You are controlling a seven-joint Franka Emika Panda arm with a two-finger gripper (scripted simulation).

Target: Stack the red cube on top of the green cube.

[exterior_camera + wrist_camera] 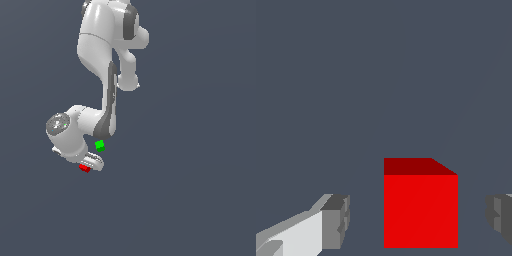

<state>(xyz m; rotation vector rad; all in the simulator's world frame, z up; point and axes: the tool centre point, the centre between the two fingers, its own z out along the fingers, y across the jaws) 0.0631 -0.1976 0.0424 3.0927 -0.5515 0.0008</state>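
The red cube [420,207] fills the space between my two fingertips in the wrist view, with a gap on each side, so the pads do not touch it. One grey pad [336,221] and the other pad [500,217] flank it. My gripper [418,220] is open. In the exterior view the red cube [84,168] peeks out under my gripper [91,164], low near the floor. The green cube [100,145] sits a short way off, beside the white wrist, towards the exterior view's right and farther up the picture.
The white arm [107,60] reaches down from the top of the exterior view, its wrist close to the green cube. A plain dark grey floor [200,175] lies all around.
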